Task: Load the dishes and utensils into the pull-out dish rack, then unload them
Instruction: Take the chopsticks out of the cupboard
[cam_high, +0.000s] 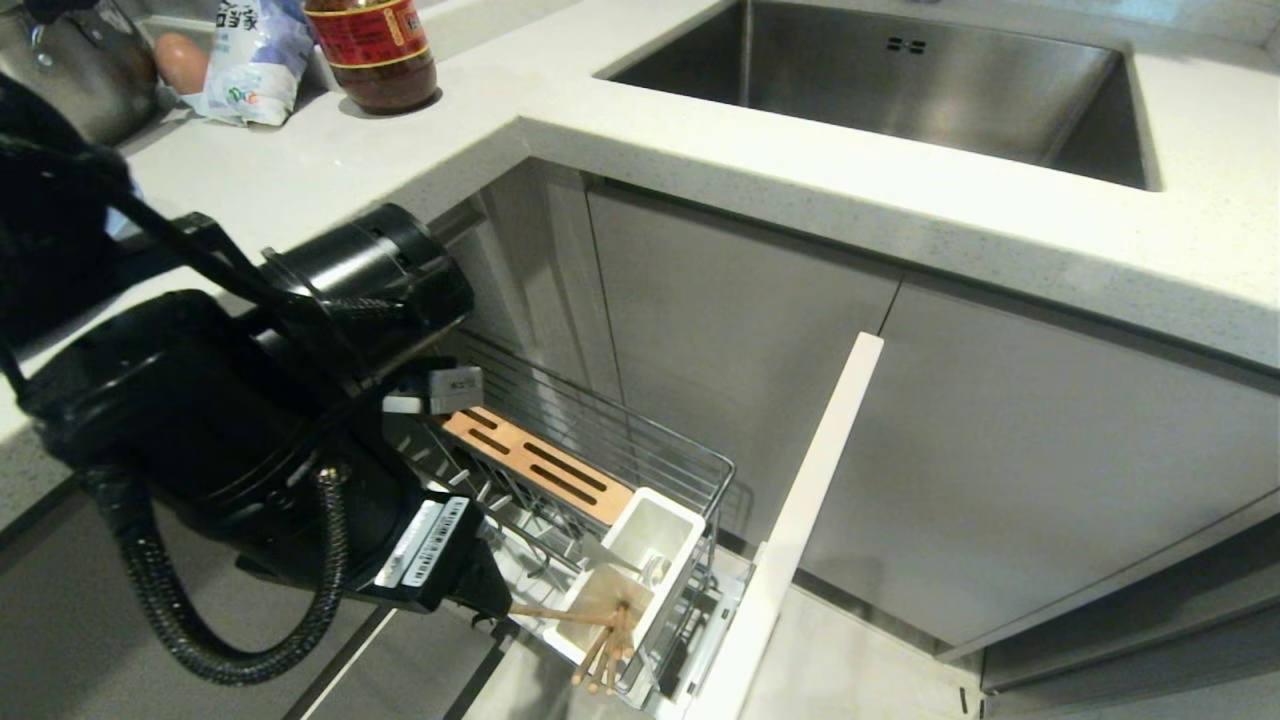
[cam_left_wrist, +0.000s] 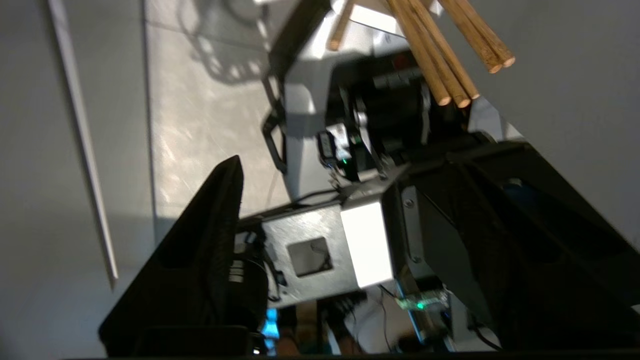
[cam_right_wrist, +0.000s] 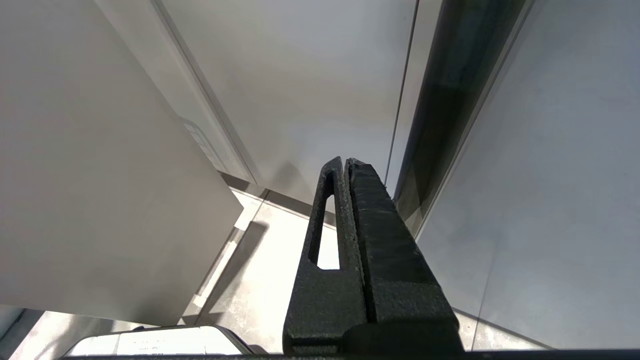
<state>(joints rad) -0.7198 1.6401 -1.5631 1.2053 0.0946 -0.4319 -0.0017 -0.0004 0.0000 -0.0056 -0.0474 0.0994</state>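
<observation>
The pull-out dish rack (cam_high: 610, 470) stands drawn out from under the counter, a chrome wire basket fixed to a narrow pale cabinet front (cam_high: 800, 520) that juts toward the camera. Along its far side lies a slotted light-wood strip (cam_high: 535, 465), with plate prongs (cam_high: 490, 500) beside it and a white plastic utensil cup (cam_high: 650, 545) at the end nearest the cabinet front. Wooden chopsticks (cam_high: 600, 640) rest in that cup, leaning out over its near rim with their ends splayed below it; a thin silver utensil shows inside the cup too, though whether it is fork or spoon cannot be told. No plate or bowl shows among the prongs. The left arm (cam_high: 250, 400) fills the left of the head view, bent down beside the rack, its wrist close to the prongs and the left gripper (cam_left_wrist: 350, 180) below it near the chopsticks. In the left wrist view the two dark fingers (cam_left_wrist: 210, 240) stand wide apart with nothing between them, and the chopstick ends (cam_left_wrist: 450, 55) hang just past the fingertips, apart from them. The right gripper (cam_right_wrist: 347, 170) appears only in its own wrist view, its fingers pressed together on nothing, pointing at pale cabinet panels and a strip of floor. Above the rack runs a pale speckled countertop (cam_high: 800, 160) with a steel sink (cam_high: 900, 80) set into it. On the counter's far left corner stand a dark sauce jar (cam_high: 375, 50), a white printed bag (cam_high: 255, 60), an egg (cam_high: 182, 60) and part of a steel pot (cam_high: 70, 60).
</observation>
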